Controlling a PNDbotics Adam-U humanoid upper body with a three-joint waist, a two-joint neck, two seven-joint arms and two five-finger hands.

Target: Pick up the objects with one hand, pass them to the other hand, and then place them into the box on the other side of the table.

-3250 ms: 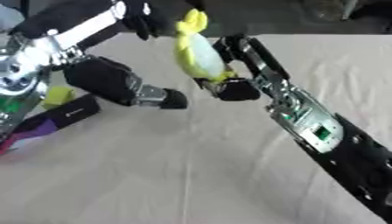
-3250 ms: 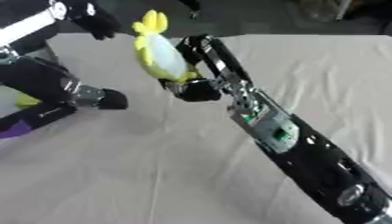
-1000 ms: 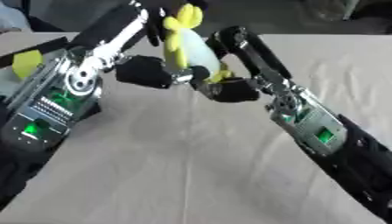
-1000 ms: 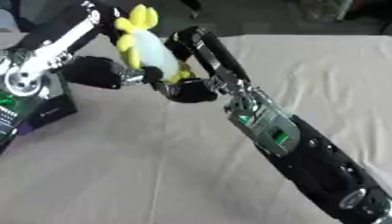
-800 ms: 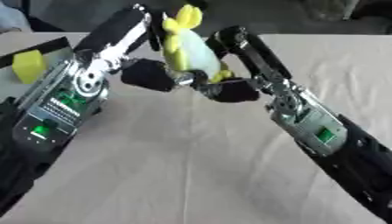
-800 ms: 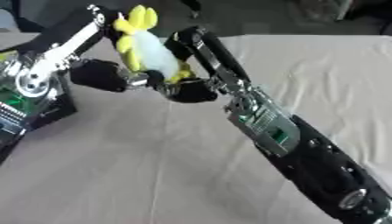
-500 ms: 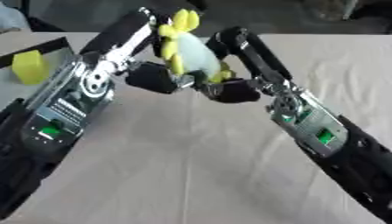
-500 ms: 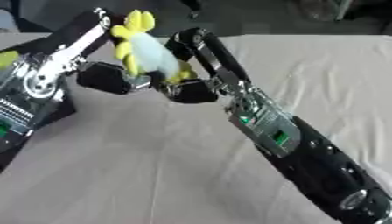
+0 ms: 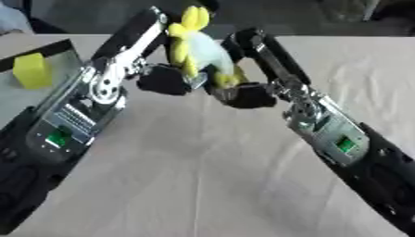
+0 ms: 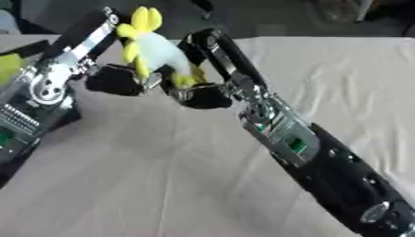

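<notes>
A pale, creased cloth covers the table (image 9: 210, 185), its far edge meeting a dark background, as two black-and-silver arms meet above the middle of the far side. Held up between them is a soft toy (image 9: 198, 48), pale-bodied with yellow parts, clear of the cloth. The right hand (image 9: 243, 95) is curled round its lower end; the left hand (image 9: 166, 79) sits against its other side, fingers bent toward it, though whether they have closed on it cannot be made out. The toy looks light, squashy and in no danger of breaking; its plump middle seems the surest place for the receiving hand to take hold, since the thin yellow top would likely flop. At the table's left edge stands a dark-rimmed box (image 9: 61, 46) with a yellow block (image 9: 32, 70) inside. The cloth in front of the arms lies bare, giving room to swing the toy left toward the box, whose near wall would have to be cleared from above.
</notes>
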